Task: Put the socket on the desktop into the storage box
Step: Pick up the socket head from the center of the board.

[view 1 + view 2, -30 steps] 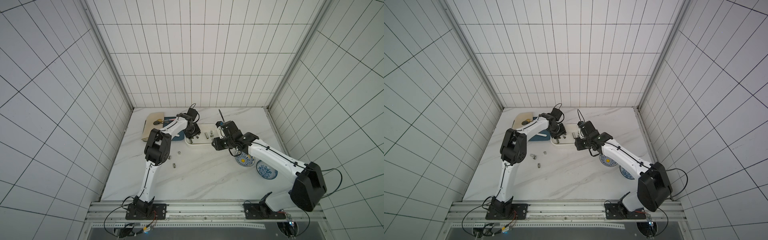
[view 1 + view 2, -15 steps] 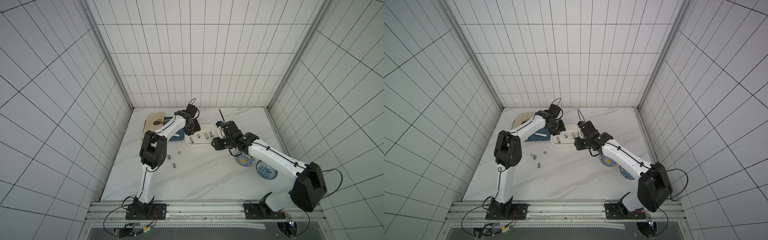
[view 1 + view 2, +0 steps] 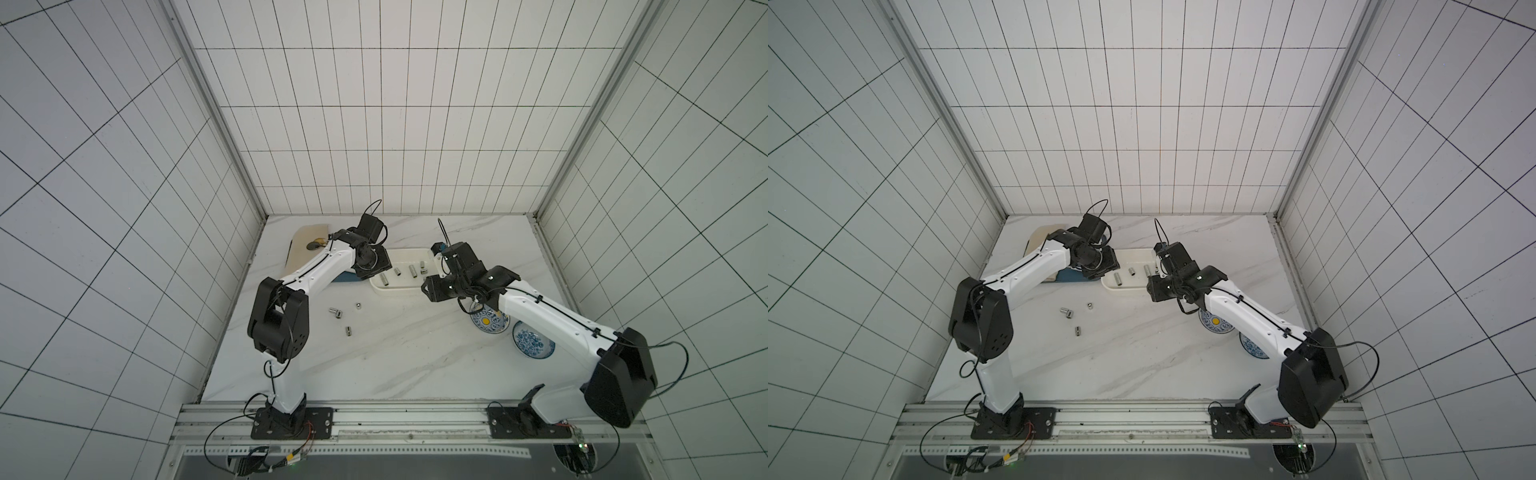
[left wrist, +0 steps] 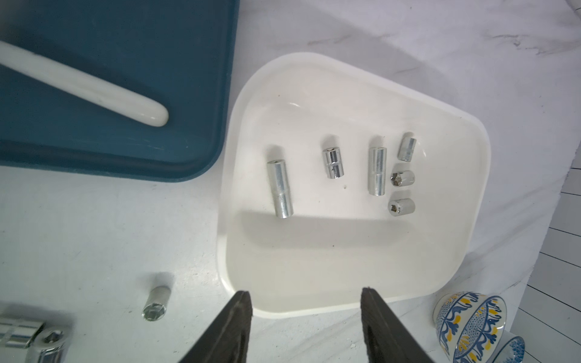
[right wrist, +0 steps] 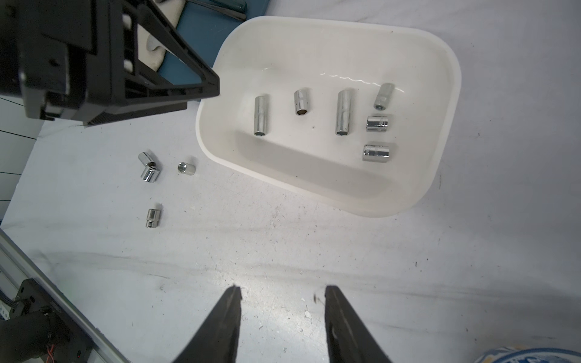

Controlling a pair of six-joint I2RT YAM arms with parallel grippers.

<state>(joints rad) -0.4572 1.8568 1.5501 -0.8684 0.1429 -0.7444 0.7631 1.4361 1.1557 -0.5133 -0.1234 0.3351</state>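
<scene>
Front of the desktop (image 3: 395, 365) is bare marble. Two blue-patterned dishes (image 3: 533, 345) sit by the right edge, with the right arm passing over them.

Four sockets aren't in yet. All are left of centre, about midway back:
- The nearest socket (image 5: 152, 217) lies alone.
- Behind it is a touching pair (image 5: 147, 166).
- A single socket (image 5: 186, 168) sits just beside that pair, closest to the box.

Right gripper (image 5: 282, 287): jaws apart, nothing between them, hanging over bare marble just short of the storage box (image 5: 298, 169). Left gripper (image 4: 305, 292): also spread and empty, hanging over the box's front-left rim.

The box sits toward the far edge, mid-width. Six sockets (image 4: 376, 171) lie inside, none stacked.

Past the box's left end is a blue tray (image 4: 94, 132) with a white stick (image 4: 85, 81) on it. A tan board (image 3: 305, 245) fills the far-left corner.

Risks as I see them:
- The pair touches, so closing on one likely kicks the other, and chrome cylinders roll on marble.
- If the left gripper drops straight down from here it lands on the rim and could shove or tip the box.
- Both arms crowd the same patch, so both going for the loose group means a clash.
- The right arm swinging left low could clip the box wall.
</scene>
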